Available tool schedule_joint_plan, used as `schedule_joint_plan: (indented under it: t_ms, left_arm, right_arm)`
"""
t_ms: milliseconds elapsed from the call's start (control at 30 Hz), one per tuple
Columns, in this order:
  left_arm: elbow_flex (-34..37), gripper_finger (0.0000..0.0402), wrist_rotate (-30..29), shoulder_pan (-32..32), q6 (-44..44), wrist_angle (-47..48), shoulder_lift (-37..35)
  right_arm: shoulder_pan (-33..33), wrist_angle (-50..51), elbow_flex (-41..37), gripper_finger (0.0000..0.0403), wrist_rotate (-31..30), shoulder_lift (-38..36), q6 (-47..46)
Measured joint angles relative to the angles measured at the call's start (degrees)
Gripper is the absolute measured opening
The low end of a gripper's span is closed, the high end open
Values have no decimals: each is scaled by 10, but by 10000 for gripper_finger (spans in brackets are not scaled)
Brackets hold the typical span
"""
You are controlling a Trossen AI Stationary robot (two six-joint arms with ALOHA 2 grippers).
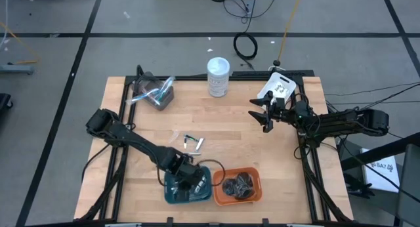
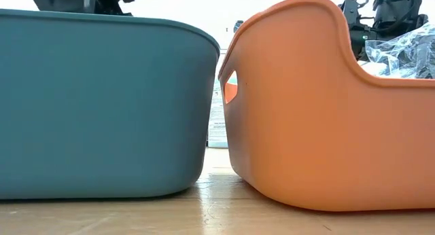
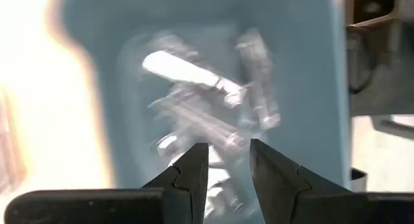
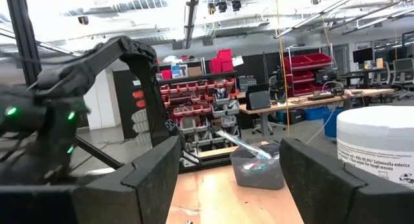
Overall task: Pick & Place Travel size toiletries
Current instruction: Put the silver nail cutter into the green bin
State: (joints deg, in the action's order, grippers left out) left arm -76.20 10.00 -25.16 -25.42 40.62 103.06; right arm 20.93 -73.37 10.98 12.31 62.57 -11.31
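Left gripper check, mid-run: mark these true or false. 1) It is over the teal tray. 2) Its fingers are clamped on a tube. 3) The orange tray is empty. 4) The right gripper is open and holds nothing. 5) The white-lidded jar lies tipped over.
1) True: the left gripper hangs over the teal tray.
2) False: the fingers stand apart with nothing between them; silver tubes lie in the tray below.
3) False: the orange tray holds dark round bundles.
4) True: the right gripper is open and empty.
5) False: the white-lidded jar stands upright.
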Motion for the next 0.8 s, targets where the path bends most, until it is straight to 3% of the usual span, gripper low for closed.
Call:
schedule_joint_plan:
  t_ms: [133, 300, 400, 467, 633, 800]
  left_arm:
    - [-1, 113, -95, 16, -8, 57, -42]
    - [-2, 113, -305, 30, 33, 118, -97]
    - [-2, 113, -415, 57, 5, 154, -111]
    - [-2, 113, -402, 96, -41, 179, -112]
    - [25, 126, -262, 196, -42, 190, -99]
    - [82, 199, -194, 263, 12, 103, -81]
  right_arm:
    - [0, 4, 0, 251, -1, 0, 0]
    - [1, 11, 0, 251, -1, 0, 9]
    - [1, 15, 0, 251, -1, 0, 15]
    - [1, 17, 0, 251, -2, 0, 15]
    - [1, 19, 0, 251, -2, 0, 26]
    - [5, 23, 0, 251, -3, 0, 30]
